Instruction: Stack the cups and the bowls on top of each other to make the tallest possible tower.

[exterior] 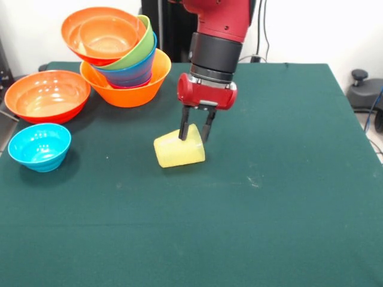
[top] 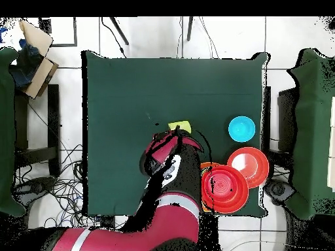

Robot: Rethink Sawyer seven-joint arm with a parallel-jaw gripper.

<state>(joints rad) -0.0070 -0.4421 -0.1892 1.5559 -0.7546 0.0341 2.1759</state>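
- Lying sideways on felt-like green worktop (exterior: pixel 287 197): tapered translucent pale-yellow cup (exterior: pixel 178 151), pincer (exterior: pixel 195 134) open near its rim.
- Stacked behind: glossy nested tower (exterior: pixel 122 57), wide light-orange base.
- Standing apart: orange bowl (exterior: pixel 46 95), smaller cyan bowl (exterior: pixel 39 146).

You had the whole near half of the table (exterior: pixel 269 239) bare, and its right side too, so a gripper could sweep there freely. The clutter sat along the left: the tower (exterior: pixel 122 57), tall and leaning, stood at the far left corner, the orange bowl (exterior: pixel 46 95) just beside it and the cyan bowl (exterior: pixel 39 145) nearer, close to the left edge. The gaps between those three looked too tight to pass through, though the angle made that hard to judge. In mid-table the cup (exterior: pixel 178 151) lay on its side with the gripper (exterior: pixel 195 134) down at it, arm overhead.
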